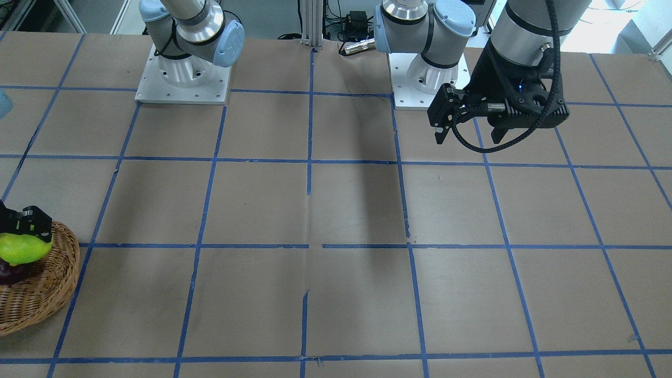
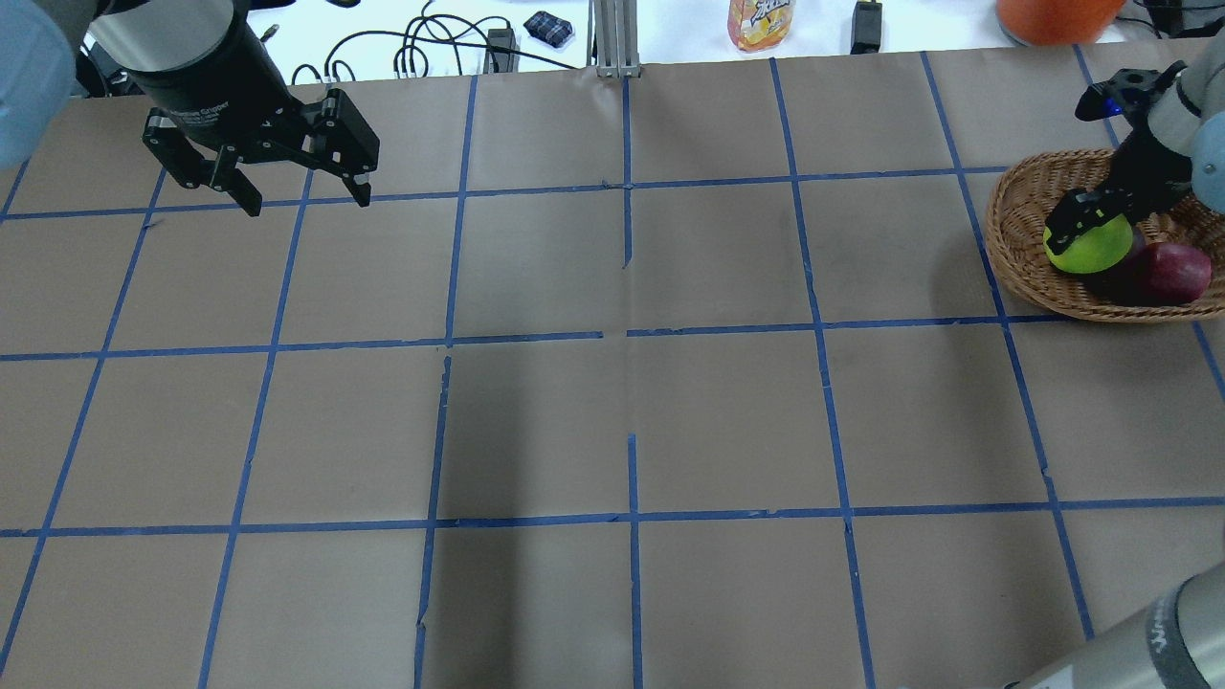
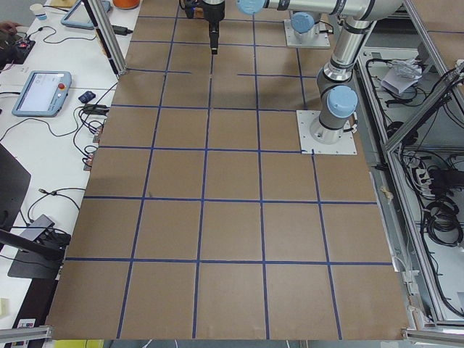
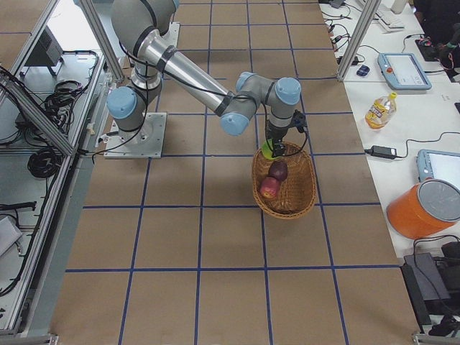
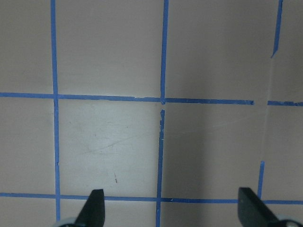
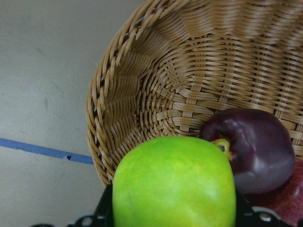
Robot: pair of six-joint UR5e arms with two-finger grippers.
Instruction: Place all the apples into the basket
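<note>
The brown wicker basket [image 2: 1005, 206] stands at the table's right end. A red apple [image 2: 1169, 273] and a dark maroon apple [image 6: 258, 149] lie inside it. My right gripper [image 2: 1086, 230] is opening and letting go of the yellow-green apple [image 2: 1091, 249] at the basket's inner edge, just beside the maroon apple. The wrist view shows the green apple [image 6: 174, 184] between the fingers, with the basket wall [image 6: 161, 94] behind it. My left gripper [image 2: 308, 201] is open and empty, hovering over bare table at the far left; its fingertips [image 5: 94, 208] frame only paper.
The table is brown paper with a blue tape grid. A juice bottle [image 2: 761, 21], an orange bucket [image 2: 1053, 14] and cables lie beyond the far edge. The two arm bases [image 1: 184, 79] stand at the robot's side.
</note>
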